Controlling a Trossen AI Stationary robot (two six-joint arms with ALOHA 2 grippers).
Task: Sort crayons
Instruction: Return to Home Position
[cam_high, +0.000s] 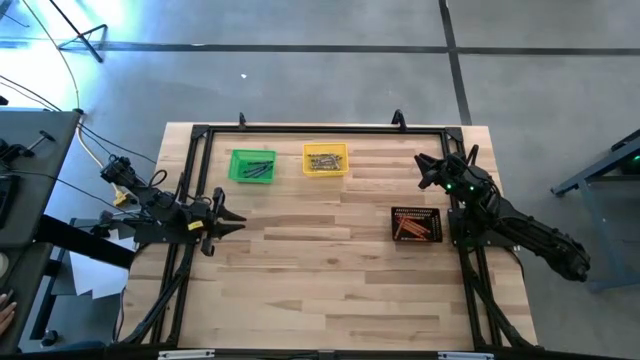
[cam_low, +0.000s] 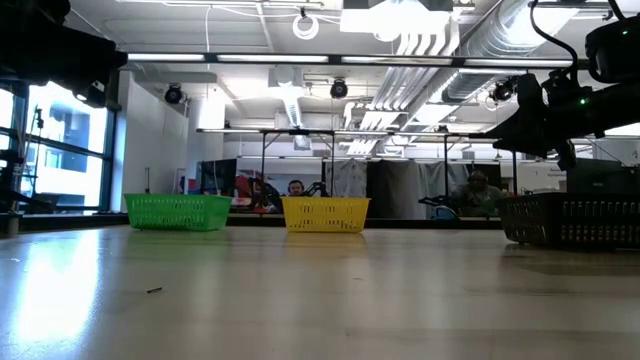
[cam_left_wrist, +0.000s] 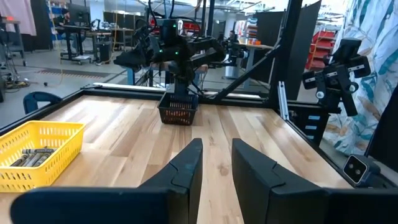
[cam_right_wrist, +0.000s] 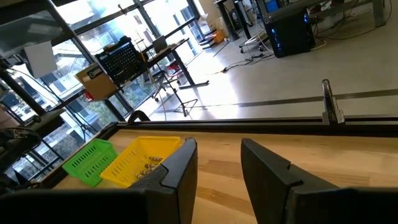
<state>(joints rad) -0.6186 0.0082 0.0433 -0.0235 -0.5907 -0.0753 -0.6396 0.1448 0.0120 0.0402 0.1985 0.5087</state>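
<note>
Orange-red crayons (cam_high: 414, 228) lie in the black bin (cam_high: 400, 213) at the table's right. Grey crayons (cam_high: 323, 161) fill the yellow bin (cam_high: 340, 149) at the far middle, and dark crayons (cam_high: 256, 167) lie in the green bin (cam_high: 236, 170) to its left. My left gripper (cam_high: 238, 219) hovers open at the table's left edge, pointing level across the table; in its wrist view (cam_left_wrist: 216, 168) nothing is between the fingers. My right gripper (cam_high: 422, 171) hovers open beyond the black bin, pointing toward the yellow bin, also with nothing between its fingers (cam_right_wrist: 217, 168).
A black frame (cam_high: 320, 128) runs around the tabletop. The wide wooden area in the middle and near part of the table bears only a tiny dark bit (cam_low: 154, 291). In the low view the three bins stand in a row: green (cam_low: 177, 211), yellow (cam_low: 325, 213), black (cam_low: 570, 220).
</note>
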